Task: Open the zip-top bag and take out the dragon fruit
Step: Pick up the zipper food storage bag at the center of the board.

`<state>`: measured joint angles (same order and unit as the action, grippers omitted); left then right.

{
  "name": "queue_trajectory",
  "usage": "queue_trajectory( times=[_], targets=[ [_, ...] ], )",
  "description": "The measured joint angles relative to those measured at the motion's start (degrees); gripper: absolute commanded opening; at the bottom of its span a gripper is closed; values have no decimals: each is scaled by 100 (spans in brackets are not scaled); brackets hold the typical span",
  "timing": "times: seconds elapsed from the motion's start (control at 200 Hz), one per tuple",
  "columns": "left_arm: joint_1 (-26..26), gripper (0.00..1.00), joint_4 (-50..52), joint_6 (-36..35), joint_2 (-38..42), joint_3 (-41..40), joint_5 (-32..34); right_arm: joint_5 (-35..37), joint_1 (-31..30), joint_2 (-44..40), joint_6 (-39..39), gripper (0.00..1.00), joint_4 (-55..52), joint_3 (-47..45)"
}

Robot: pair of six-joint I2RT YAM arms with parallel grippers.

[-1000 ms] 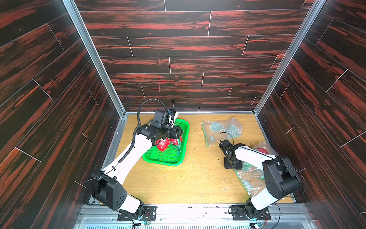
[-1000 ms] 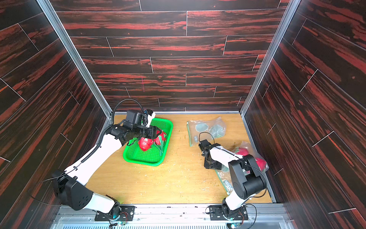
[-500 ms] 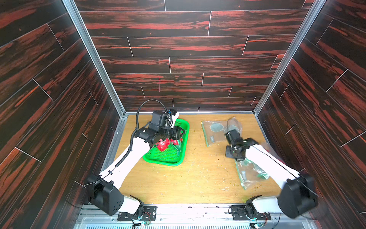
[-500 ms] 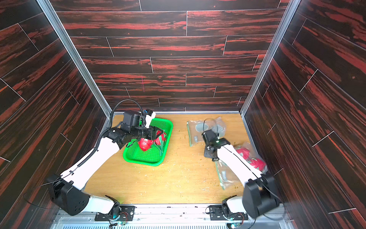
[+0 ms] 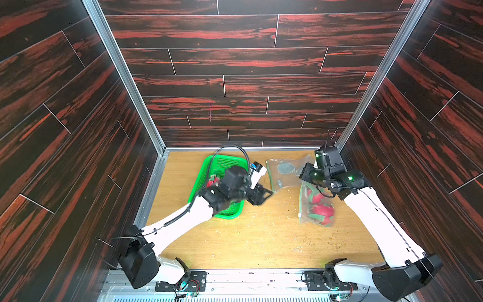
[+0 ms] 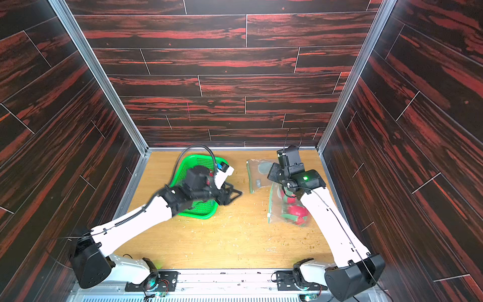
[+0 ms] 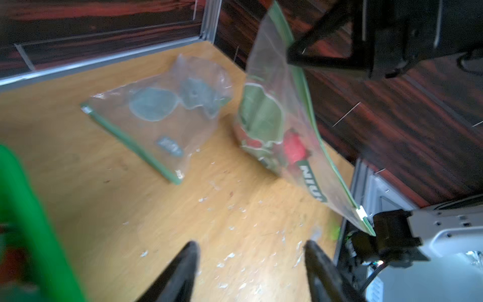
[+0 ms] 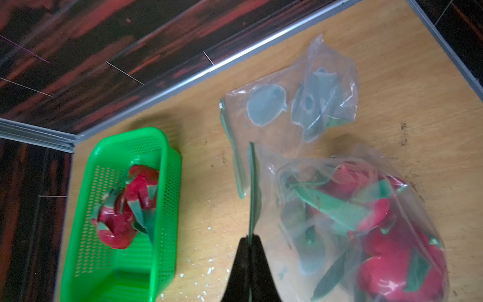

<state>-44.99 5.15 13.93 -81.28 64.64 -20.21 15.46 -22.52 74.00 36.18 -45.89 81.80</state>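
**Dragon fruit [image 8: 142,183]: 2 in the basket, 2 in the bag I hold**

At the far left of the table [image 5: 261,235], the green basket [image 8: 172,196] holds 2 dragon fruit. They are red with green scales and lie against each other. Just right of the basket, my left gripper [image 7: 251,251] hangs over bare wood, its jaws wide with nothing between them.

Further right, toward the far side, a second clear bag [image 5: 285,170] lies flat, and pale green shapes show through it.

At the right, my right gripper [image 8: 251,238] is pinched tight on the green zip strip [image 8: 251,183] of the zip-top bag [image 8: 287,162]. It holds the far end of the bag up while the bag's belly rests on the table near the right edge. The other 2 fruits [image 5: 322,211] sit inside this bag, pressed together. A white slider [image 7: 360,211] sits at the near end of the strip. I cannot tell whether the seal is open.
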Motion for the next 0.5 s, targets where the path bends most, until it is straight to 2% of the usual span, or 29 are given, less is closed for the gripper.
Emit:
queue_trajectory(
  times=[0.326,0.501],
  targets=[
    [-1537,80,-1517,44,-59,-719,1154,-7,155,284,127,0,133,463],
    [-2155,84,-2210,107,-570,-734,1956,-28,249,387,155,0,260,538]
  ],
)
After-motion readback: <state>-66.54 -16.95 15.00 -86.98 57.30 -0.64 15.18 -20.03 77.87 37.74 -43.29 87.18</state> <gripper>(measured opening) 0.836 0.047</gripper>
